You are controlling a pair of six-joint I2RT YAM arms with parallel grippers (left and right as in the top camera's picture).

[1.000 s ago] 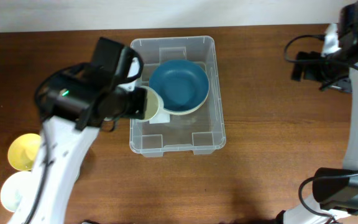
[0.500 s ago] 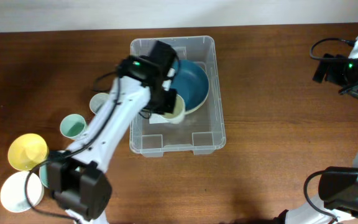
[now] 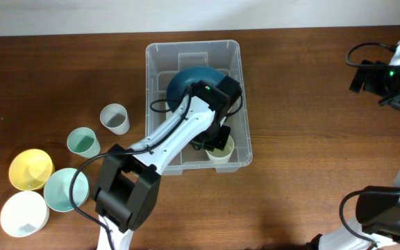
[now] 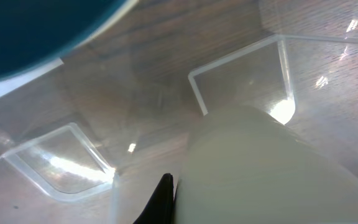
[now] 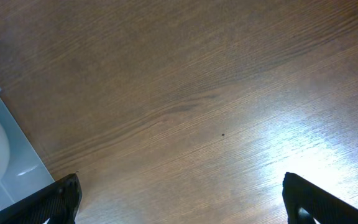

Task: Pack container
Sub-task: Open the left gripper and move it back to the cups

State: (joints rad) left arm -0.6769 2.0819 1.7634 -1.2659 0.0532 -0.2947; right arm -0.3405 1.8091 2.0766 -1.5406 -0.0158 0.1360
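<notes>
Dark wooden table (image 3: 311,180), strip of pale wall (image 3: 186,14) along the back. Far left there's a little crowd not yet packed: white bowl (image 3: 23,214), yellow bowl (image 3: 30,169), teal bowl (image 3: 64,189), then a teal cup (image 3: 82,142) and a grey cup (image 3: 114,118). The container (image 3: 231,59) sits mid-table with a blue bowl (image 3: 189,82) in its far half. The left gripper (image 3: 216,141) is reached down inside, pinched tight on a cream cup (image 3: 221,150) at the near right corner; from the wrist view the cup (image 4: 260,168) looks to be right at the moulded floor. So I'd call this the set-down step. Next it probably needs to let go, lift straight up without tipping the cup, then go for the grey cup. The right gripper (image 5: 180,186) hangs well off to the right over bare wood, jaws spread wide, holding nothing.
</notes>
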